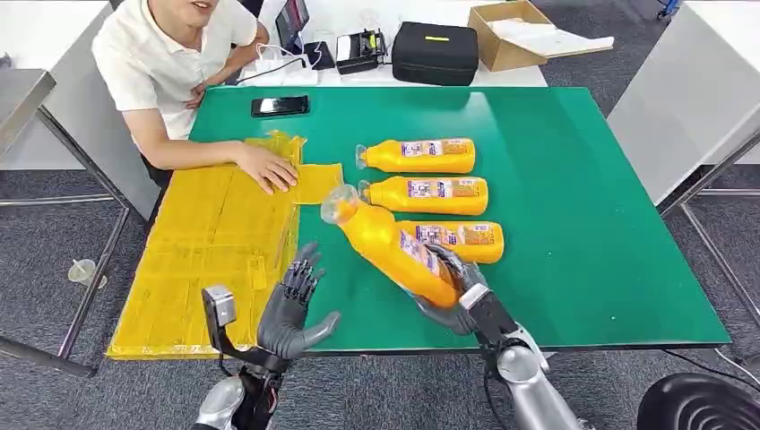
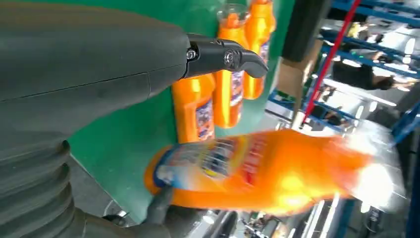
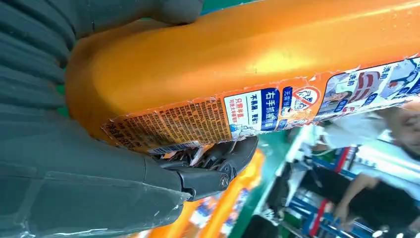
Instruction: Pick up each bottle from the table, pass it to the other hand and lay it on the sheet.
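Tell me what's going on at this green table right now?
The right hand grips an orange plastic bottle by its base, lifted and tilted toward the left hand, which is open with nothing in it. Three more orange bottles lie on the green table. A person's hand rests on the yellow sheet at the table's left.
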